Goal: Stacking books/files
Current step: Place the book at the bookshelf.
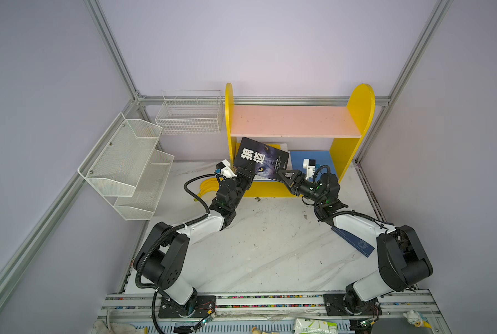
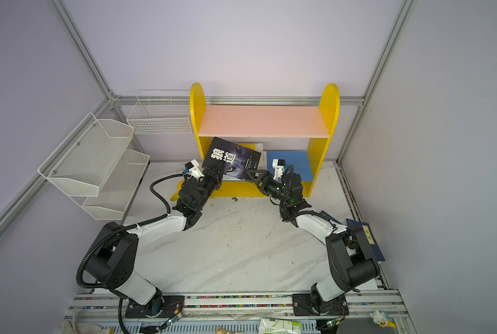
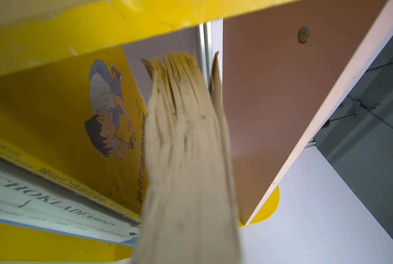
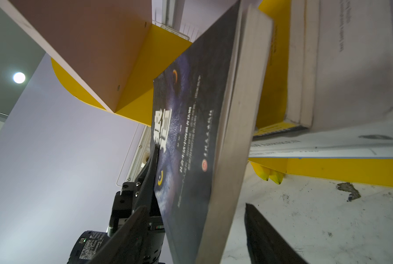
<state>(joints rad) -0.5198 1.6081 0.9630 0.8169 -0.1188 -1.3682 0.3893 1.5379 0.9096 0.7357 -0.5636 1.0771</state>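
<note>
Tilted in the yellow shelf: black wolf-eyed book — over yellow cartoon book flat on large white book; navy book flat on tabletop.

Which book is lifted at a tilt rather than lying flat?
The black book with wolf eyes, gripped by the left hand; the yellow book and white book lie flat in the shelf.

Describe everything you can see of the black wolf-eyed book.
The wolf book is a thick paperback: glossy black-blue cover, amber eyes, white characters, yellowed page edges. It is tilted in the lower opening of the shelf, over a yellow book and a white book. The left hand pinches its near edge; the right hand, open, flanks a corner without clamping.
</note>
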